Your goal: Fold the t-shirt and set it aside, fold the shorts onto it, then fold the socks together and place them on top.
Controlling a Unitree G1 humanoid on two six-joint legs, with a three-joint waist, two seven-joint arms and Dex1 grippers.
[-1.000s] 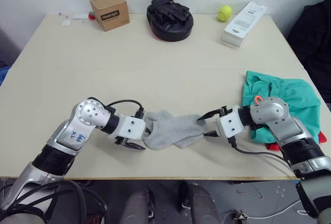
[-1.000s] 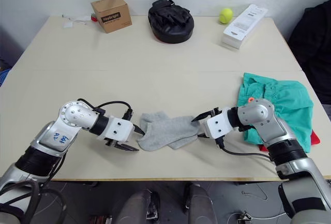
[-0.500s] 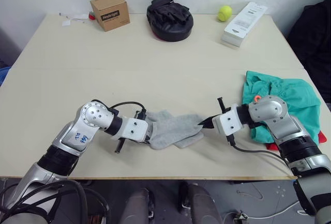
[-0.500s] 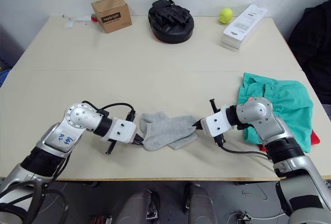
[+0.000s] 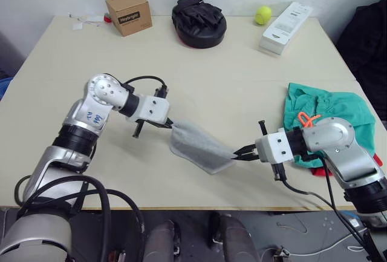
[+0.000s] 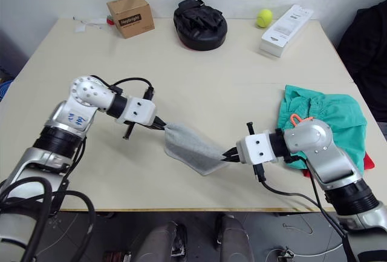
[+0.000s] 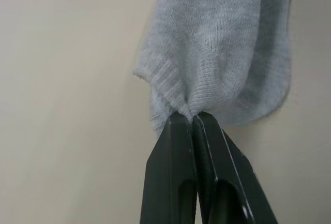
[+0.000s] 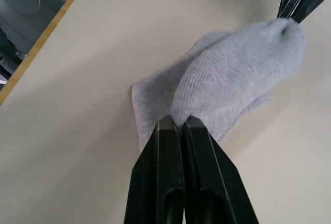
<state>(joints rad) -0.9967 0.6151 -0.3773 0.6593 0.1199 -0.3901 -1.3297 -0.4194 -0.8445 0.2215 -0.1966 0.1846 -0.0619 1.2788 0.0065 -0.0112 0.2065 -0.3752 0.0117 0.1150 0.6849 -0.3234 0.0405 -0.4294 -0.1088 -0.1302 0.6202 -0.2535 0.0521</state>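
Note:
The light grey socks (image 5: 197, 144) hang stretched above the table between both grippers. My left gripper (image 5: 170, 124) is shut on their upper end, its black fingers (image 7: 178, 146) pinching the knit cuff. My right gripper (image 5: 237, 152) is shut on the lower end, fingers (image 8: 170, 141) pinched on the cloth. The teal-green shorts (image 5: 338, 112) with an orange drawstring (image 5: 307, 118) lie bunched at the table's right edge behind my right arm. A sliver of the red t-shirt (image 5: 317, 171) peeks out from under them.
Along the table's far edge stand a brown cardboard box (image 5: 127, 13), a black padded mitt (image 5: 198, 21), a yellow tennis ball (image 5: 262, 14) and a white flat box (image 5: 285, 26). Small scraps (image 5: 84, 21) lie at the far left corner.
Both grippers have closed on the socks and lifted them off the table. The left arm has swung up and back; the right gripper has moved slightly toward the front edge.

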